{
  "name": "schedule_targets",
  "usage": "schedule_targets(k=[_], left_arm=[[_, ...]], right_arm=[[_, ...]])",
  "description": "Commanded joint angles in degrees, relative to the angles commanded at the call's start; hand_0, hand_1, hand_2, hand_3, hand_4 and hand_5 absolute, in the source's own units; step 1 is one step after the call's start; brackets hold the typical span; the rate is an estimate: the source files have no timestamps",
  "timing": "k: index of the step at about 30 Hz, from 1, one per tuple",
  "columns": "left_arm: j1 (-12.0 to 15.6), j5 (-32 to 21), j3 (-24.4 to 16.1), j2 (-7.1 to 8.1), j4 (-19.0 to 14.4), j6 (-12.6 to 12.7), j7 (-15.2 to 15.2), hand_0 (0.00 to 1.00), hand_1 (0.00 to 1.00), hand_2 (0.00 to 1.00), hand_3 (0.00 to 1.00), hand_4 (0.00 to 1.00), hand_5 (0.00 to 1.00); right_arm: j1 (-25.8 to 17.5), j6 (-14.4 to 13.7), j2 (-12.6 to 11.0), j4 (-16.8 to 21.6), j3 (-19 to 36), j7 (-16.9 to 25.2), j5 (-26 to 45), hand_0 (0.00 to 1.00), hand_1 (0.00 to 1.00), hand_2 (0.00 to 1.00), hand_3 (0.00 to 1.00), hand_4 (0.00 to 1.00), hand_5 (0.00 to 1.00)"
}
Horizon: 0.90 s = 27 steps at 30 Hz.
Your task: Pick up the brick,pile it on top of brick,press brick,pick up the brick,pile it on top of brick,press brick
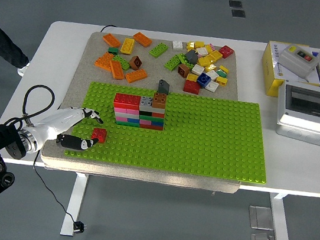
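Working down from the white table (294,181), I see the beige mat (96,42) covering its left and middle, with the green baseplate (217,140) along the mat's near edge. The brick wall (139,112) stands on the baseplate's far left part, several coloured courses high, with a red top at its left end and a brown brick (160,100) at its right. Loose bricks (198,66) lie scattered along the mat's far edge. My left hand (78,126) sits at the baseplate's near left corner, thumb and fingers open wide beside a small red brick (99,135); the right hand is out of view. I judge this to be the pick-up. To do it well, I would close the fingers firmly on the brick before lifting, keep the brick level, carry it over the wall's top course, line up the studs squarely, then press straight down without shoving the wall sideways.
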Motion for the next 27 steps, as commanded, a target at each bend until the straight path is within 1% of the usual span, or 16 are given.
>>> schedule_targets(k=[6,15,16,21,22,27], left_arm=[[-0.35,-0.24,0.46,-0.1,0.33,-0.27,0.43,0.973,0.933,0.943,0.773,0.693,0.347],[-0.91,-0.49,0.96,-0.67,1.58,-0.32,0.73,0.974,0.937,0.951,0.773,0.692,0.347],[-0.93,-0.5,1.02,-0.75,1.7,-0.33,0.76,0.976,0.938,0.954,0.767,0.677,0.309],[-1.01,-0.53,1.13,-0.94,2.0,-0.29,0.81,0.976,0.938,0.954,0.767,0.677,0.309],[-1.02,-0.54,1.14,-0.96,2.02,-0.26,0.8,0.977,0.941,0.958,0.735,0.678,0.309],[-1.07,-0.38,1.2,-1.05,2.19,0.03,0.74,0.977,0.941,0.958,0.735,0.678,0.309]], right_arm=[[0.08,0.04,-0.05,0.0,-0.2,0.04,0.2,0.713,0.703,0.727,0.676,0.413,0.828],[0.15,0.1,-0.07,0.0,-0.36,0.08,0.38,0.713,0.703,0.727,0.675,0.413,0.827],[0.16,0.1,-0.08,0.0,-0.42,0.1,0.45,0.713,0.701,0.726,0.674,0.413,0.828],[0.2,0.13,-0.12,0.0,-0.57,0.13,0.57,0.713,0.701,0.726,0.674,0.413,0.828],[0.21,0.14,-0.12,0.0,-0.59,0.14,0.62,0.713,0.701,0.727,0.674,0.413,0.828],[0.26,0.17,-0.14,0.0,-0.68,0.18,0.74,0.713,0.701,0.727,0.674,0.413,0.828]])
